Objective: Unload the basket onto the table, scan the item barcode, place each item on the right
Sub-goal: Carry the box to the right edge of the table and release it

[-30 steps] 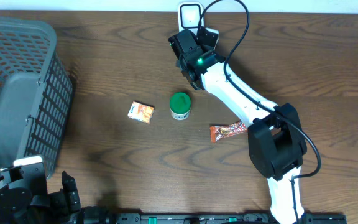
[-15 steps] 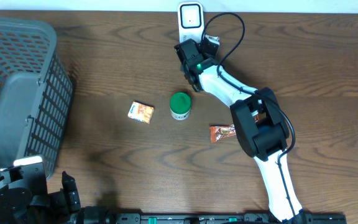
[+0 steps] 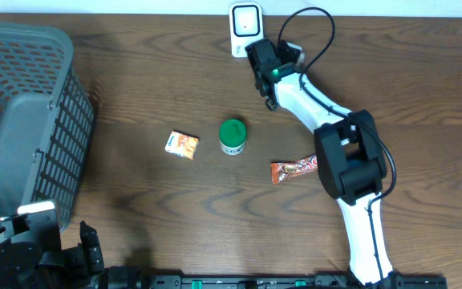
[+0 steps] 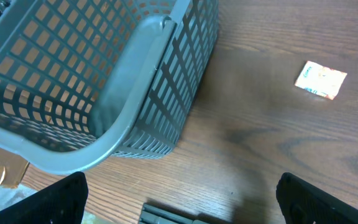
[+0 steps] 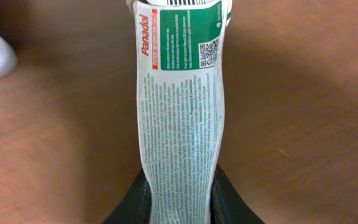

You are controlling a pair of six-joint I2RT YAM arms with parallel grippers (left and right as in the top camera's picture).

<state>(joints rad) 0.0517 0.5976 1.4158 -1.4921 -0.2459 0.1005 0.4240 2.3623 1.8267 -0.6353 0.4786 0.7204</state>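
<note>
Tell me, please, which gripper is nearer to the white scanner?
Right. The right gripper, holding a medicine box, is just beside the scanner; the left gripper is far off, near the basket.

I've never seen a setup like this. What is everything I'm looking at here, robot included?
table: one, dark brown wood, under everything
basket: one, grey plastic mesh, left end of the table
scanner: one, white, far edge, middle
Panadol pack: one, white and green, in the right pincer near the scanner
jar: one, green lid, table centre
small packet: one, orange and white, left of the jar
snack bar: one, orange-brown wrapper, right of the jar
left pincer: one, black, open, near the basket
right pincer: one, black, shut on the Panadol pack
</note>
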